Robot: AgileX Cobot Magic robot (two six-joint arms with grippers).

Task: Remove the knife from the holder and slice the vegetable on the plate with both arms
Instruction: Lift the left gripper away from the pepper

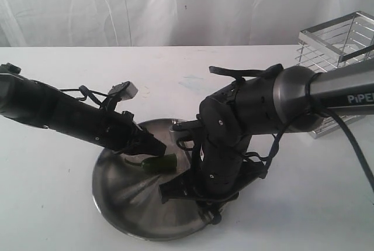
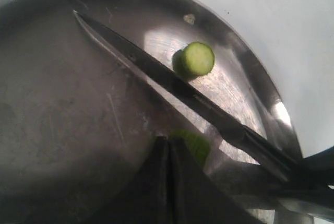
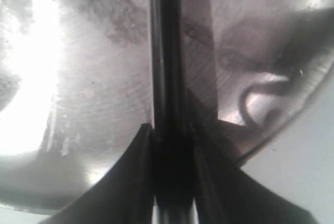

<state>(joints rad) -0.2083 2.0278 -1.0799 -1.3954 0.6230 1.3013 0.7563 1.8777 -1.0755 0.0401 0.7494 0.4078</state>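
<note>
A: Starting at the left, what about the left gripper (image 1: 156, 147)?

B: It reaches in low over the plate (image 1: 117, 204), and its fingers (image 2: 151, 182) are drawn together with only a thin seam between them. The chili pepper (image 1: 160, 164) lies on the plate right at their tip. One finger partly hides it, but it is not pinched.

A: And further along the plate?

B: A round cut slice (image 2: 195, 58) sits on the metal, pale face showing, apart from the pepper. The knife (image 2: 156, 72) runs slantwise between the two – dark blade over the plate, point out toward the far rim of the dish. I can't tell whether the edge touches the metal.

A: Who has the knife?

B: The right gripper (image 3: 169, 130). Its fingers are clamped on the black handle from both sides (the wrist view looks straight along the spine), and that arm bends down steeply over the plate's right half.

A: And the far right?

B: The wire holder (image 1: 336, 52) stands on the white table (image 1: 52, 204) behind the right arm – well apart from the plate.
</note>
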